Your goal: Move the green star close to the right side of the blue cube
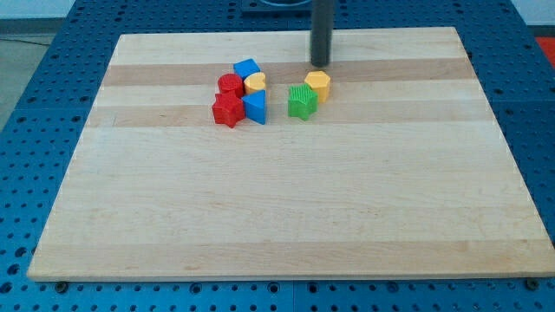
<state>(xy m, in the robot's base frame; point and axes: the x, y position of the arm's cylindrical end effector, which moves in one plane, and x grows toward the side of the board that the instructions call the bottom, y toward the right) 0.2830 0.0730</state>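
The green star [301, 101] sits in the upper middle of the board [277, 217], nearer the top edge than the bottom, touching or just beside a yellow block [317, 85] at its upper right. To its left, a little apart, lies a cluster: the blue cube [246, 68] at the top, a yellow piece [255, 83], two red blocks [230, 84] [227, 110] and a second blue block [256, 107]. My tip [321, 64] rests just above the yellow block, toward the top edge; there is no pincer here, only the bare rod, so nothing opens or closes. The star looks light, stiff and likely to slide easily and to spin if pushed off-centre; its right flank seems the face to push. The red and yellow shapes are hard to make out, and the rod's top is cut off.
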